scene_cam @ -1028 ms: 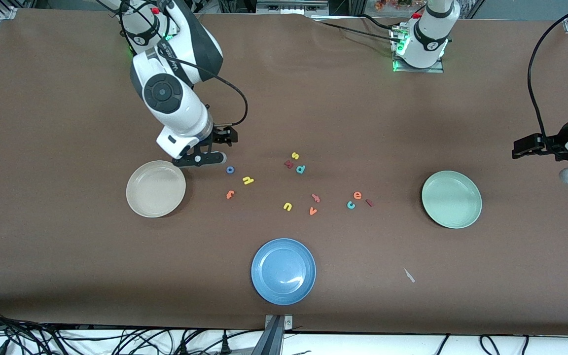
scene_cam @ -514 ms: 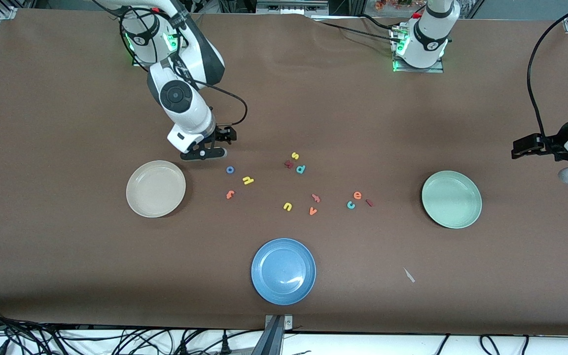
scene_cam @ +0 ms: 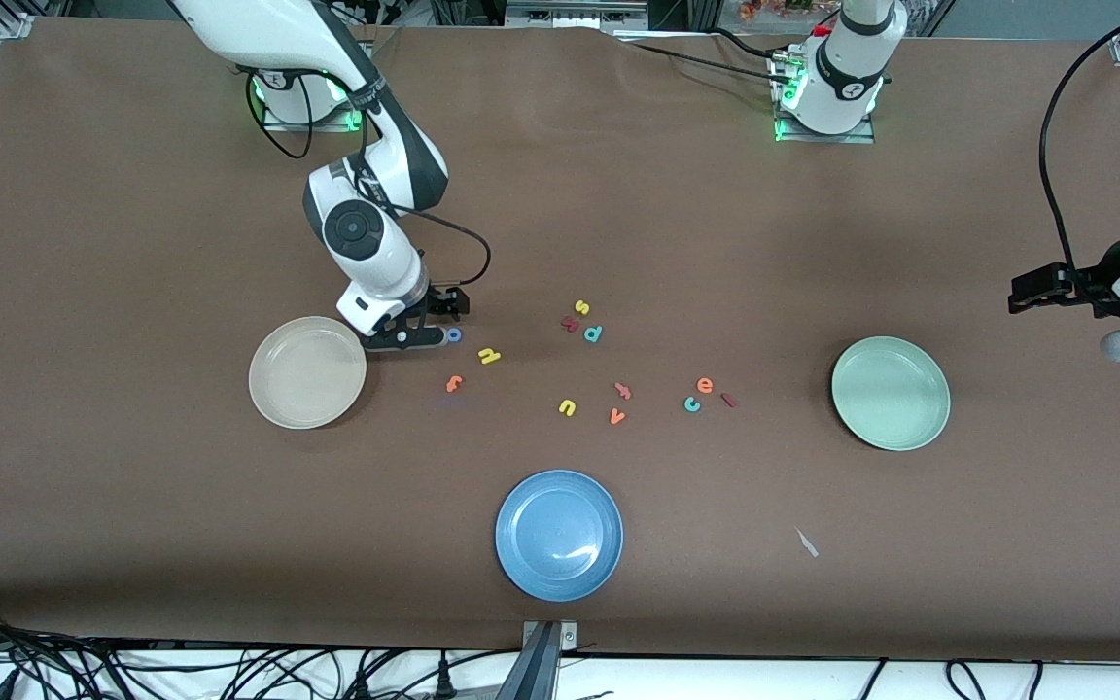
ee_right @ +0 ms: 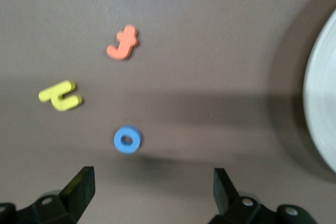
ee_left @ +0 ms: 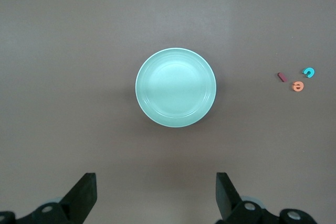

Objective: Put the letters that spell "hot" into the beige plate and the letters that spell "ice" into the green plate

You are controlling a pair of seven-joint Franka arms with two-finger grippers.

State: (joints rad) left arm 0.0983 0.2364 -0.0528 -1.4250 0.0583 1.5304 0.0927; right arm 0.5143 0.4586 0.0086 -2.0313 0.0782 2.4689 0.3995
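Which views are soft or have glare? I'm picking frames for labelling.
Right wrist view: motion-soft, blue "o" and beige plate smeared. Left wrist view: sharp, a mild sheen on the green plate. Front view: crisp, one bright glint on the blue plate.

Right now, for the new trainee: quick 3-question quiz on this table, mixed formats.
1. True or false: the round cream-beige plate already holds a foam letter.
2. The open right gripper hangs over which letter? A) orange foam "t" B) blue ring-shaped foam "o" C) yellow foam "h"
3. Fill in: the dark red bar-like foam "i", teal foam "c" and orange foam "e" lie toward the ____ arm's end, near the round mint-green plate.

Key: 1 false, it is bare. 2 B. 3 left; the open left gripper waits off past that plate.
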